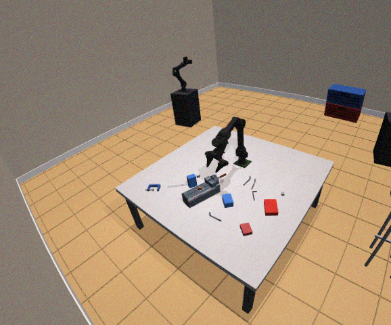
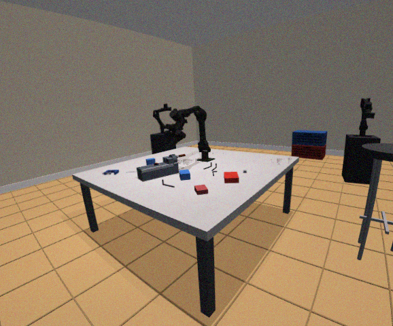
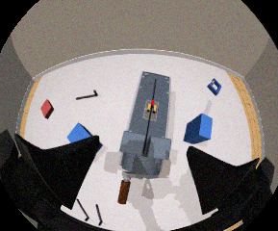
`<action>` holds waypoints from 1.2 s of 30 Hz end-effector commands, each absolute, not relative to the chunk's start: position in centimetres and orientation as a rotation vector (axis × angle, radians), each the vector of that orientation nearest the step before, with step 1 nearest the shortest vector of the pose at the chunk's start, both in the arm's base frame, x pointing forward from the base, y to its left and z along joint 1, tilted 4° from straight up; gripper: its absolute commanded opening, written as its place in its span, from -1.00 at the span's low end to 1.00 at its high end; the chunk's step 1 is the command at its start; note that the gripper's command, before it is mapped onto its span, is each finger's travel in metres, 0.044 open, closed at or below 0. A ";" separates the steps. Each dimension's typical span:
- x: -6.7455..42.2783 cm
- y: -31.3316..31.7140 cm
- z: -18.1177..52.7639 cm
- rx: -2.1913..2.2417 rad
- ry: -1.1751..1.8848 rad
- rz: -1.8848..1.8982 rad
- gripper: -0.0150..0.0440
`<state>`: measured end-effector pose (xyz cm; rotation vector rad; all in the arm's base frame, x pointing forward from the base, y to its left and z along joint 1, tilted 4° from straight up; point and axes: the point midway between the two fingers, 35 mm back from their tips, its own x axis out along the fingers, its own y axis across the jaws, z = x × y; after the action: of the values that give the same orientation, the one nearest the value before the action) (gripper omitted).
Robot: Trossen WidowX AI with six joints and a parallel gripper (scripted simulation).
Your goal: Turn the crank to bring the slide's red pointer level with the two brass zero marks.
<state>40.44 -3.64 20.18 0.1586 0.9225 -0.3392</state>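
The grey slide machine [image 1: 199,193] [image 2: 156,170] [image 3: 149,125] lies on the white table [image 1: 286,164]. Its red pointer [image 1: 199,188] [image 3: 153,104] sits on top of the slide, about midway along the bed, beside small brass marks. A brown crank handle [image 1: 222,175] [image 3: 123,192] sticks out at the machine's near end toward the arm. My gripper [image 1: 216,163] [image 2: 176,134] [image 3: 145,146] is open and empty. It hangs above the machine's crank end, fingers to either side of the machine in the wrist view.
Blue blocks [image 1: 191,180] [image 1: 227,200] [image 3: 199,129] [image 3: 80,134] flank the machine. Red blocks [image 1: 270,206] [image 1: 245,228], a blue clamp [image 1: 153,187] [image 3: 211,87] and several dark hex keys [image 1: 253,183] [image 1: 214,217] lie on the table. Stool, crates and pedestals with other arms stand around the room.
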 end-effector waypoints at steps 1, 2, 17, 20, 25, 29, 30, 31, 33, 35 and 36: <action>38.7 -2.2 20.4 0.153 0.889 -0.372 1.00; 38.3 -1.8 20.3 0.150 0.880 -0.379 1.00; 34.8 0.8 19.0 0.139 0.805 -0.429 1.00; 34.8 0.8 17.8 0.139 0.805 -0.429 1.00; 34.7 0.7 15.8 0.139 0.805 -0.429 1.00; 34.6 0.7 14.9 0.139 0.805 -0.429 1.00; 34.6 0.7 14.9 0.139 0.805 -0.429 1.00; 34.6 0.7 14.8 0.139 0.805 -0.429 1.00; 34.6 0.7 14.5 0.139 0.805 -0.429 1.00; 34.6 0.7 14.2 0.139 0.805 -0.429 1.00; 34.6 0.7 14.0 0.139 0.805 -0.429 1.00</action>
<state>34.78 0.79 14.92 0.1437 0.7934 -0.4220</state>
